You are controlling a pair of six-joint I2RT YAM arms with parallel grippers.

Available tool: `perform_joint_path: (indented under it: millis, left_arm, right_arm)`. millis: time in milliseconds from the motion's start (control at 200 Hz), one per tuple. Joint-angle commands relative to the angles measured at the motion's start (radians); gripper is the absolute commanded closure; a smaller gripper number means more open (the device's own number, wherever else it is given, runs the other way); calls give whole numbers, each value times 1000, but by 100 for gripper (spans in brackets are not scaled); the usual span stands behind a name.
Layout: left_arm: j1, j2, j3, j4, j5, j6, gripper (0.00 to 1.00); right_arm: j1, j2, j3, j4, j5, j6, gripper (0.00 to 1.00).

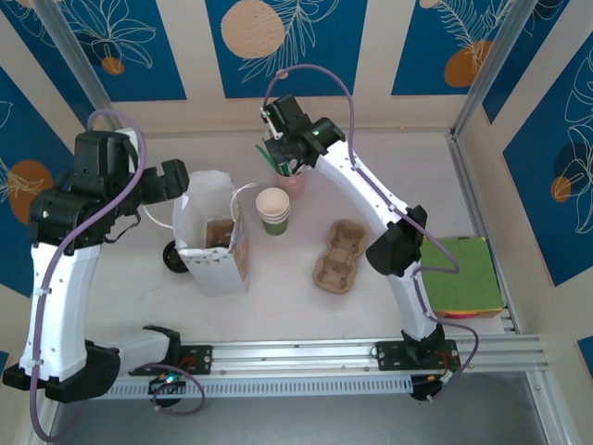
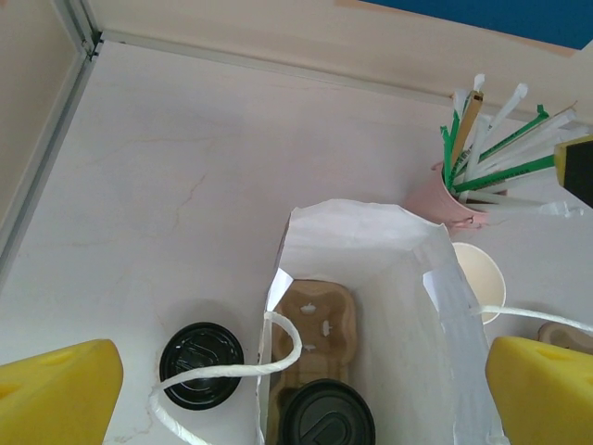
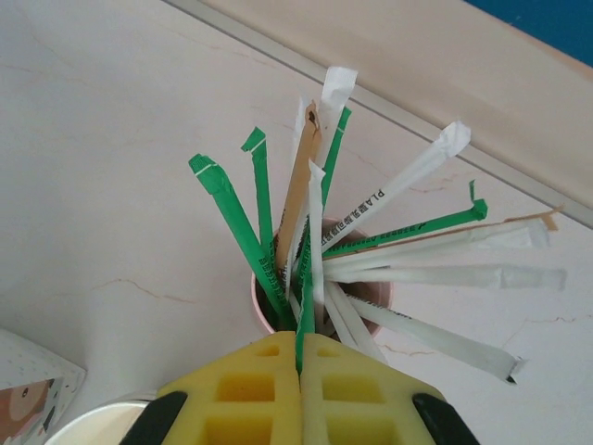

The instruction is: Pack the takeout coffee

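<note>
Green straw (image 3: 304, 329) in right gripper (image 3: 299, 389) (tight)

You have bare desk (image 2: 185, 167) across the upper left; the open bag (image 2: 389, 269) and straws (image 2: 463, 153) block the right.

We noted a white bag (image 2: 371, 250), a black-lidded takeout coffee (image 2: 201, 364) and a pink cup (image 2: 445, 199). The straws (image 3: 394, 188) were green and white.

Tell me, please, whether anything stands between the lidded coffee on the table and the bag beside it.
The twine handle of the paper bag hangs across the lidded coffee; nothing else visible blocks it.
</note>
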Motion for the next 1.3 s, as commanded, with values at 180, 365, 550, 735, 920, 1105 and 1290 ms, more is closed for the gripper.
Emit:
perform_joint_path:
  millis: [180,365,550,735,920,1105,1290]
  left_arm:
    - [11,-23,-28,33,16,-20,0]
    - [12,-20,-42,49,18,-29,0]
    - [11,-22,-51,57,23,-39,0]
    - [12,-35,-76,72,16,-61,0]
    - [12,-57,-103,79,11,-85,0]
    - [12,-82,-104,64,-11,-90,0]
    - [12,-102,-96,42,-23,-87,0]
  right_arm:
    - [-5,-86,16,-28,-25,38,100]
    - [-6,-156,17,-35,-67,53,100]
    - [-4,-222,20,-35,-97,76,100]
    - [-4,-322,-16,1,-213,106,100]
    - [2,-450,-153,155,-442,156,100]
    - [38,-458,-174,211,-580,180,100]
    - [101,-376,-108,165,-594,148,100]
